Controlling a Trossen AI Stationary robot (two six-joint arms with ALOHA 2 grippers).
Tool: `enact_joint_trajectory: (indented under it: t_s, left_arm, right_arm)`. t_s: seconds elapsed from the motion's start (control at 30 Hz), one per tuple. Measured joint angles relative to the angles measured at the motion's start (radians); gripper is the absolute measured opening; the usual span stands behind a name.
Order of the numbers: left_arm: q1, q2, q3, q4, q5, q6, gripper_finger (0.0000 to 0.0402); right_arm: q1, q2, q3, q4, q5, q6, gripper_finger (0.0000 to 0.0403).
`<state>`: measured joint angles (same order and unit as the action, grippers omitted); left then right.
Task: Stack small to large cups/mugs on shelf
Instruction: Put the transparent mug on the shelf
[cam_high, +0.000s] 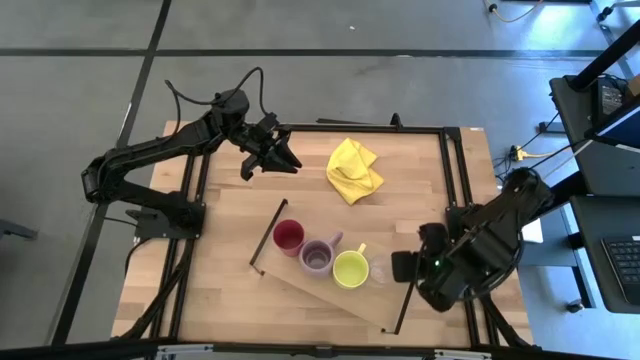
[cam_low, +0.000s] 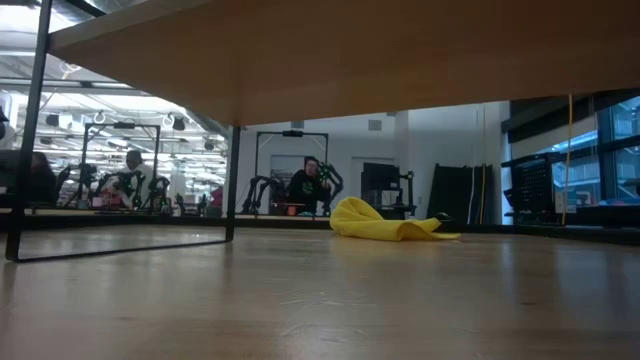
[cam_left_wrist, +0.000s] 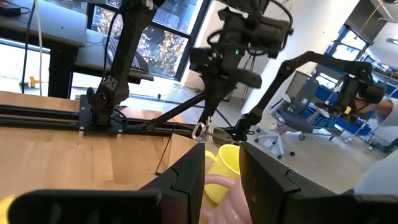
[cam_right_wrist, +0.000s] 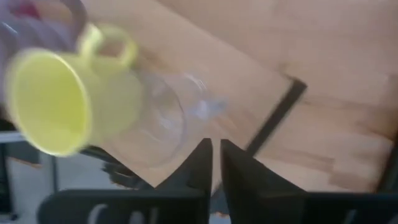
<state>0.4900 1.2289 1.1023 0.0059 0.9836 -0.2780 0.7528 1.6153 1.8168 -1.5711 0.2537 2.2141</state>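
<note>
Cups sit in a row on the shelf (cam_high: 330, 290): red cup (cam_high: 288, 236), purple mug (cam_high: 318, 257), yellow mug (cam_high: 351, 268), then the glass (cam_high: 380, 272) nearest the rail, each just beside the next. All four appear placed, so little seems left. Right gripper (cam_high: 405, 266) is just beside the glass, fingers nearly together, holding nothing visible. Left gripper (cam_high: 283, 155) hovers near the yellow cloth (cam_high: 353, 169), fingers parted, empty.

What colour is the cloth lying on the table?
Yellow; the cloth shows best in the high view.
</note>
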Motion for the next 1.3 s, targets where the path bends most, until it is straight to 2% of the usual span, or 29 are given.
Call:
enact_joint_trajectory:
  t_s: [0.13, 0.27, 0.37, 0.57, 0.87, 1.3]
  left_arm:
    - [0.000, 0.000, 0.000, 0.000, -0.005, 0.020, 0.0094]
    - [0.000, 0.000, 0.000, 0.000, -0.012, 0.023, 0.0094]
    - [0.000, 0.000, 0.000, -0.004, -0.037, 0.026, 0.0094]
    - [0.001, 0.000, 0.000, -0.005, -0.057, 0.026, 0.0094]
    - [0.001, 0.001, 0.000, -0.006, -0.084, 0.029, 0.0094]
    - [0.001, 0.001, 0.000, -0.010, -0.085, 0.044, 0.0094]
  right_arm:
    - [-0.029, -0.034, 0.000, 0.001, 0.071, -0.018, 0.0064]
    - [-0.079, -0.035, 0.000, 0.053, 0.081, -0.107, 0.0080]
    - [-0.114, -0.023, 0.000, 0.116, 0.049, -0.193, 0.0068]
    - [-0.131, -0.002, 0.000, 0.147, -0.038, -0.254, 0.0007]
    - [-0.124, 0.051, 0.000, 0.215, -0.041, -0.233, 0.0003]
    - [-0.124, 0.102, 0.000, 0.215, -0.099, -0.226, 0.0002]
